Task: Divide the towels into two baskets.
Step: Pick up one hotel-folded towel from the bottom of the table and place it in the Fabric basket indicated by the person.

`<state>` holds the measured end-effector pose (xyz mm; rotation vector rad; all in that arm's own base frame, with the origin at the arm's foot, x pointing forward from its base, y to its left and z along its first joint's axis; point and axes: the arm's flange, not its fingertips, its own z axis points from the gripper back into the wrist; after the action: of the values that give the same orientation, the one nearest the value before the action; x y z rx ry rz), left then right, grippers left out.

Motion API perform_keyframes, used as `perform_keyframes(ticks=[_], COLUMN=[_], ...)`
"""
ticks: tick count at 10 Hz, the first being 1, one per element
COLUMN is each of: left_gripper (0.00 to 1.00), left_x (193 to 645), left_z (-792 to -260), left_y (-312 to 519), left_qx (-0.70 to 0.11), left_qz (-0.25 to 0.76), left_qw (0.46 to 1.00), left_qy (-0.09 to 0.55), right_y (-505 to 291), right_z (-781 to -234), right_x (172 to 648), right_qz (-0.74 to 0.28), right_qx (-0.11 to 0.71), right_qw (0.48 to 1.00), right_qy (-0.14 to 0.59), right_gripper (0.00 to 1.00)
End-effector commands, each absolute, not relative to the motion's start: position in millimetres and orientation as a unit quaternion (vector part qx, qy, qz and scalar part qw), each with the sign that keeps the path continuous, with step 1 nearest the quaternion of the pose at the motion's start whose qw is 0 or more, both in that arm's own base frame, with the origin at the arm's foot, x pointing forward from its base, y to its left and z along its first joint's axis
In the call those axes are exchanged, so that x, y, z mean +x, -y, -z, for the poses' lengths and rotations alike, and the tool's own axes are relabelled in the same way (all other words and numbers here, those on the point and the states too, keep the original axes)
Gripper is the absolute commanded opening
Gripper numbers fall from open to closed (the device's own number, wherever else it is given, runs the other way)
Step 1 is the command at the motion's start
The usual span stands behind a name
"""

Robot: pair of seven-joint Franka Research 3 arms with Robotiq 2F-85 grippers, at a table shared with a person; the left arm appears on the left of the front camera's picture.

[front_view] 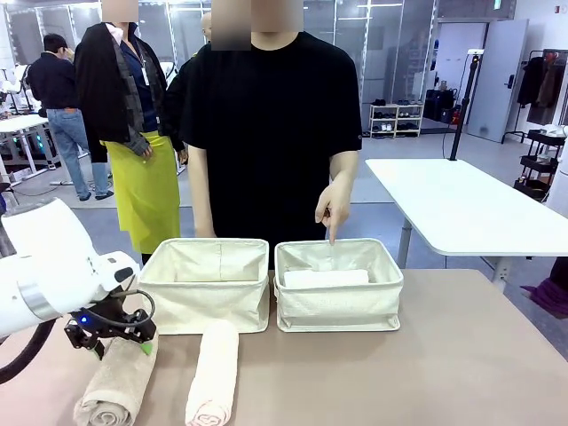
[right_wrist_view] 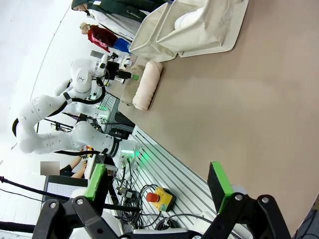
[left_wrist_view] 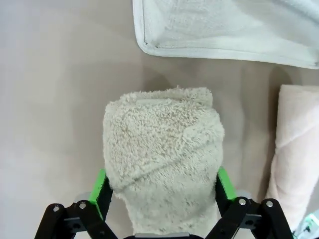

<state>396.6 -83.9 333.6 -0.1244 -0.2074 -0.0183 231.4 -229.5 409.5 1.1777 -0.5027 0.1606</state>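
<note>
In right basket a towel, left basket beside it, left roll and right roll before it

A person in a black T-shirt stands at the tan surface's far edge. A white table stands beyond its far right corner, and a red-buttoned yellow box lies off its edge.

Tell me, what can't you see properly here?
- Front view: left basket floor, hidden by its front wall.
- Front view: white towel underside, behind the right basket wall.
- Left wrist view: cream towel, cut by the right edge.
- Left wrist view: tan towel near end, behind the left gripper.
</note>
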Motion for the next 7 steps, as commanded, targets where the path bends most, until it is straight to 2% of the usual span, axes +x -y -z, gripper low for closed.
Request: perform_keyframes(ticks=[1, 2, 6, 7], left_gripper=[1.00, 1.00, 0.61, 0.54], left_x=[324, 321, 314, 312], left_z=[-286, -284, -291, -298], left_y=[70, 71, 71, 71], left_qx=[-0.035, -0.034, -0.044, -0.052], left_qz=[0.003, 0.006, 0.010, 0.007], left_qw=[0.993, 0.994, 0.994, 0.994], left_qy=[0.109, 0.107, 0.101, 0.100], right_y=[229, 229, 229, 229], right_z=[-412, -412, -412, -412], right_x=[229, 229, 229, 229], right_qz=[-0.078, -0.078, -0.078, -0.078], right_qx=[0.550, 0.550, 0.550, 0.550], right_qw=[0.796, 0.796, 0.796, 0.796], right_qy=[0.240, 0.240, 0.240, 0.240], right_gripper=[1.00, 1.00, 1.00, 1.00])
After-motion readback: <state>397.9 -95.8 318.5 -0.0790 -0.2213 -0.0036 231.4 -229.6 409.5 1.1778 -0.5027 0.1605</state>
